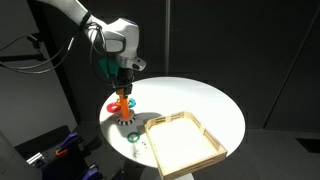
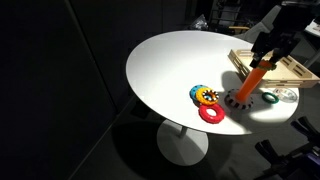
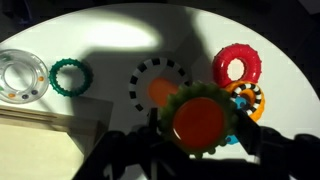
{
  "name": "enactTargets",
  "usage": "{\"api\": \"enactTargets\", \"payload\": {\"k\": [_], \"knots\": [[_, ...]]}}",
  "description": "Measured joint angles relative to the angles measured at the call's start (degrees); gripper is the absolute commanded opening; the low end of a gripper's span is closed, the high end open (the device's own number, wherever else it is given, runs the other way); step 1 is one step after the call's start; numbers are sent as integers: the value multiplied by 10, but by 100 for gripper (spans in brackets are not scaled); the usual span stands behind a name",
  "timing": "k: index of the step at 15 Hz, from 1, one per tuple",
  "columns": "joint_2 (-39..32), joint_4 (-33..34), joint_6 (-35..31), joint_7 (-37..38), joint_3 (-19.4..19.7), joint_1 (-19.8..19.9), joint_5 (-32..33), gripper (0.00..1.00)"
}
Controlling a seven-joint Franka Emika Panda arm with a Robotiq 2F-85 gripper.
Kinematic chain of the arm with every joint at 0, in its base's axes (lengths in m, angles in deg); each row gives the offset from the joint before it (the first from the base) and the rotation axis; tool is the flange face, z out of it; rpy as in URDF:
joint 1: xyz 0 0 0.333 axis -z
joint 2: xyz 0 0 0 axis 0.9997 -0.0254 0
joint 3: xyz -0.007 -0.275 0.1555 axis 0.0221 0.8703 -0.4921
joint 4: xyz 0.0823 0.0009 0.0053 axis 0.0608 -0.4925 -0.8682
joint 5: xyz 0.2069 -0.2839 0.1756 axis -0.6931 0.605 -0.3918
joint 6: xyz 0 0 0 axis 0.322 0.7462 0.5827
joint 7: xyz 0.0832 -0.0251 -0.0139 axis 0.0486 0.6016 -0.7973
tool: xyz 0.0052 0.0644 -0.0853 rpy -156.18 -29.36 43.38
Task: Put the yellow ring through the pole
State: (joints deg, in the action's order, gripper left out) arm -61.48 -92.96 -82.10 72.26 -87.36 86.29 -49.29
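Although shadow dulls its colour in the wrist view, the yellow ring (image 3: 196, 91) shows as a scalloped rim between the dark fingers of the tool (image 1: 122, 80), which looks closed on it, directly over the pole (image 2: 255, 82). The orange disc filling the ring's hole is, I judge, the pole's tip.

I expect the ring to be a light, rigid plastic piece, smooth enough to slip or twist if pinched off-centre. The hold belongs across its rim from outside, leaving the hole free. The pole looks light too; a sideways nudge could tip it or skid it across the white surface (image 1: 200, 100).

A black-and-white ring (image 3: 160, 64) lies around the pole's foot and hides its base. I cannot tell whether the yellow ring is around the tip or just above it: the fingers are silhouettes, and in both exterior views the tool covers the pole's top. Beside the red ring (image 3: 238, 65) lies an orange ring (image 2: 205, 95), partly checked in black and white.
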Motion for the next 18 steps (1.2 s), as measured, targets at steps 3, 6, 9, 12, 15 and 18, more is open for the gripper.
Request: {"api": "enactTargets", "payload": {"k": [3,6,9,12,15,18], "knots": [[0,-19,-35,-8,-2,0,6,94],[0,-36,-64,-15,-5,-1,10,100],[0,-41,-58,-28,-8,-1,9,100],[4,-41,-23,-39,-9,-1,7,100],[14,-40,-4,-41,-9,-1,16,100],[31,-40,-3,-41,-9,-1,41,100]]}}
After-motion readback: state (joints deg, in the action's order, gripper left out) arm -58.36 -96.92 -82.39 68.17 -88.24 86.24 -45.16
